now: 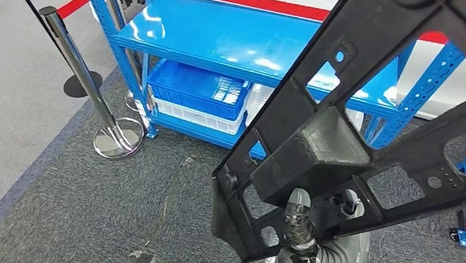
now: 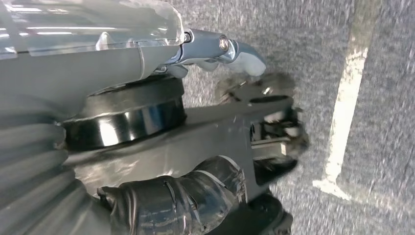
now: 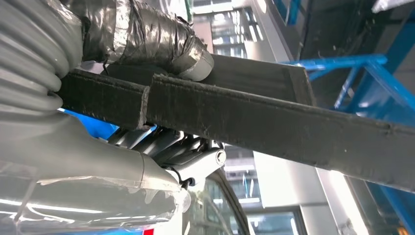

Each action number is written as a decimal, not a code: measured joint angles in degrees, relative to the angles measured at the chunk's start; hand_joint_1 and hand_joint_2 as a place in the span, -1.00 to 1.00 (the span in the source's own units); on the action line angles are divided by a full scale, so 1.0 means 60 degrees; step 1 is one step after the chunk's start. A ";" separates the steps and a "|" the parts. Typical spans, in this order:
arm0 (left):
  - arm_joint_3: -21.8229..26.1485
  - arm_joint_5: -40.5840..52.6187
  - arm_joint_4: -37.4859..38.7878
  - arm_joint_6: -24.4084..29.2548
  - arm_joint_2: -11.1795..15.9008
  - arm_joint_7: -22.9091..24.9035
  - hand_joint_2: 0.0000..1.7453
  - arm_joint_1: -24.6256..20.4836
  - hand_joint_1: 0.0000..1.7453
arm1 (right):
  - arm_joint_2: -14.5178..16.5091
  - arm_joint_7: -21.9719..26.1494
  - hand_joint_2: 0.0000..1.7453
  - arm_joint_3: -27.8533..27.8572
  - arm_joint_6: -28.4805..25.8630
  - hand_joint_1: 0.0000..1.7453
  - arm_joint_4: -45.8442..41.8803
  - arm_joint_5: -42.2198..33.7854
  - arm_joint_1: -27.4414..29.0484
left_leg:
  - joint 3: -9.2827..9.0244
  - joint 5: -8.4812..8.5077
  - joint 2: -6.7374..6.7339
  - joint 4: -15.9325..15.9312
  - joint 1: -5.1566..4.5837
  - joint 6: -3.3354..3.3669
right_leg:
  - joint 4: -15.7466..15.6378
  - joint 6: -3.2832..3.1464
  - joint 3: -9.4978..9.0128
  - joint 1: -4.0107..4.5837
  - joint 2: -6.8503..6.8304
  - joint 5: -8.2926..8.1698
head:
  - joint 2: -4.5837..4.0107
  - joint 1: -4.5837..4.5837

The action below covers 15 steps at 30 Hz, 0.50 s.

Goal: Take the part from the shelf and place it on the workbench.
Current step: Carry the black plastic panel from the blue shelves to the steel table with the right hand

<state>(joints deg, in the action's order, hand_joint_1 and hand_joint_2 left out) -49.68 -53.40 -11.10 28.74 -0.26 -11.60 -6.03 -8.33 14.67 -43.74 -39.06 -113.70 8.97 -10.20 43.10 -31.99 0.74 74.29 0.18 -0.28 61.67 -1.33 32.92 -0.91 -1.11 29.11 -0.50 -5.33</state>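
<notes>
Fingers of right hand wrapped around black part, held high in front of blue shelf; left hand not on it. Could slip or swing into shelf, being long and held near one end.

Even, bright overhead light is being cast across the head view, and white glare patches are being reflected off the blue shelf top toward twelve o'clock. The chrome post at ten o'clock is being streaked with highlights. The carpet in the left wrist view is being smeared by motion blur. The right wrist view is being washed out at six o'clock, while the dark part is being rendered sharply.
</notes>
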 joint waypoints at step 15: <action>-0.0098 -0.0101 0.0000 -0.0035 0.0002 0.0100 1.00 -0.0018 -1.00 | -0.0033 -0.0094 1.00 0.0017 0.0103 1.00 0.0136 -0.0129 -0.0036 | -0.1873 0.1145 -0.0038 -0.3107 -0.0291 0.0607 | 0.1869 0.0325 0.0953 0.0038 0.0117 0.0852 | 0.0000 0.0081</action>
<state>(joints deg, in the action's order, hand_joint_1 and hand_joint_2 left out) -50.27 -54.00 -11.10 28.53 -0.25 -10.99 -6.14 -8.52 14.11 -43.63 -38.44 -112.89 8.19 -10.41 31.86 -25.11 0.51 55.64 -1.57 3.37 72.89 0.62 38.63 -0.67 -0.41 34.22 -0.50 -4.84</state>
